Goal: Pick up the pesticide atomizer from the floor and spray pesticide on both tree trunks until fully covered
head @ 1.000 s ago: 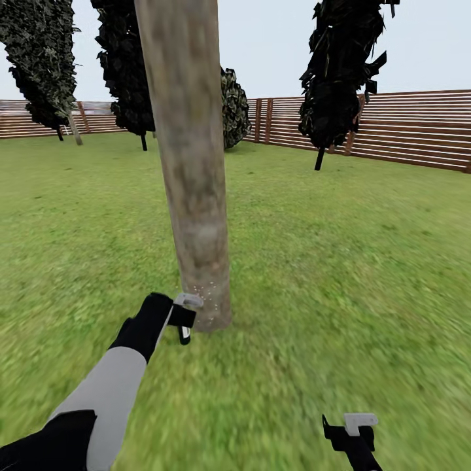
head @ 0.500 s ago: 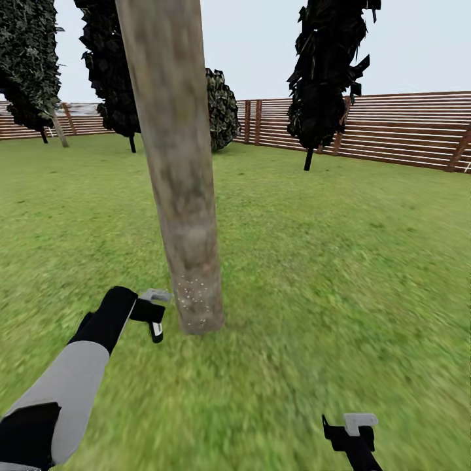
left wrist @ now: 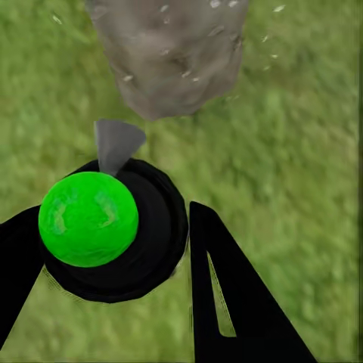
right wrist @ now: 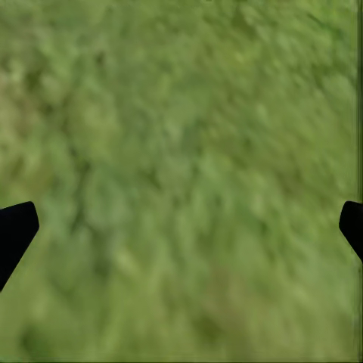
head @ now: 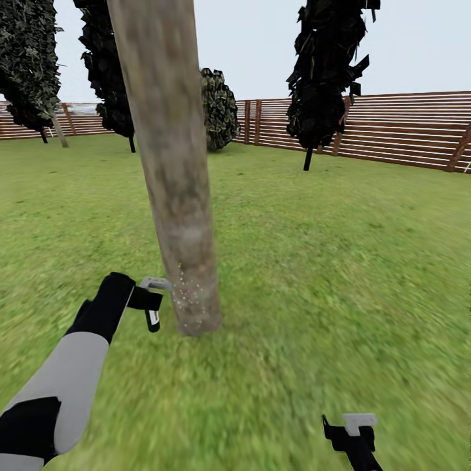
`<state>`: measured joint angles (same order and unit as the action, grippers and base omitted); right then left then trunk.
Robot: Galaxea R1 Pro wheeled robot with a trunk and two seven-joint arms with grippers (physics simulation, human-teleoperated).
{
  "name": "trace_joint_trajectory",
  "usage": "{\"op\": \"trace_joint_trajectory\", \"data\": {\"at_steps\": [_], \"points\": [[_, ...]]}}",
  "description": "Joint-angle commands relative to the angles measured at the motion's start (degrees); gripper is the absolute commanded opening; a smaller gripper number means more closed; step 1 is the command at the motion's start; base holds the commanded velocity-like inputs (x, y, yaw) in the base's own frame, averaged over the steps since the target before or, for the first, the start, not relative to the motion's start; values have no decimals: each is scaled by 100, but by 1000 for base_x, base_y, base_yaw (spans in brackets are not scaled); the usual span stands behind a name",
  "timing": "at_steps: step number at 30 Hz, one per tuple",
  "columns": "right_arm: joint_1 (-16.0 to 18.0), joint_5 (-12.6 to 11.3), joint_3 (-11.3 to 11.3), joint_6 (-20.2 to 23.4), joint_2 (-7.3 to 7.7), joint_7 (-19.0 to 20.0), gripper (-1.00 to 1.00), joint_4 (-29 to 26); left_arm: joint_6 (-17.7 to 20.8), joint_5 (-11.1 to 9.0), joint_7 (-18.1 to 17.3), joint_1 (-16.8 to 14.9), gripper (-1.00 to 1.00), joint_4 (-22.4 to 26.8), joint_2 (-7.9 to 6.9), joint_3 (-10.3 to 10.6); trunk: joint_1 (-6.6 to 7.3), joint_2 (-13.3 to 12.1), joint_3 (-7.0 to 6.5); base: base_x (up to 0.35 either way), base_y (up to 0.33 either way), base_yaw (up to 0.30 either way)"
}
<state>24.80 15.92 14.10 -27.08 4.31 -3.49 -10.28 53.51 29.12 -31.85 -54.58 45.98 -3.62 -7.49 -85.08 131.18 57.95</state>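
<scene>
The mottled grey-brown tree trunk (head: pixel 171 163) rises just ahead, left of centre, from the green grass floor (head: pixel 327 261). My left gripper (head: pixel 152 306) is beside its base, shut on the pesticide atomizer (left wrist: pixel 106 227), which has a black round body and a bright green ball top. The atomizer's grey nozzle (left wrist: pixel 117 144) points at the trunk's foot (left wrist: pixel 170 53). White pesticide specks (head: pixel 190 301) dot the lowest part of the trunk. My right gripper (head: pixel 353 432) hangs low at the right over bare grass, open, its black fingertips (right wrist: pixel 15 231) wide apart.
The brown slat fence (head: pixel 392 131) runs across the back of the garden. Dark column-shaped trees (head: pixel 324 78) stand at back right and back left (head: pixel 108 72), with a round bush (head: pixel 219 108) between them. Open lawn lies to the right of the trunk.
The view has shifted a little. My left gripper with the atomizer has moved left, away from the trunk's base, then risen slightly. More white specks show on the lower trunk.
</scene>
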Motion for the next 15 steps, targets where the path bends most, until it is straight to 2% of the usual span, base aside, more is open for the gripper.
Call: {"op": "trace_joint_trajectory", "data": {"at_steps": [1,12,15], "points": [[4,61,22,-17,-1,-29,100,8,17,51,-58,-2,-100,7,-1,-15,0,2,5,90,-246,0],[6,61,22,-17,-6,-29,100,8,6,54,-43,0,-100,-14,34,37,0,2,5,8,-277,0],[5,61,22,-17,-9,-29,100,8,2,50,181,0,-100,-76,49,23,0,2,5,0,-281,226]]}}
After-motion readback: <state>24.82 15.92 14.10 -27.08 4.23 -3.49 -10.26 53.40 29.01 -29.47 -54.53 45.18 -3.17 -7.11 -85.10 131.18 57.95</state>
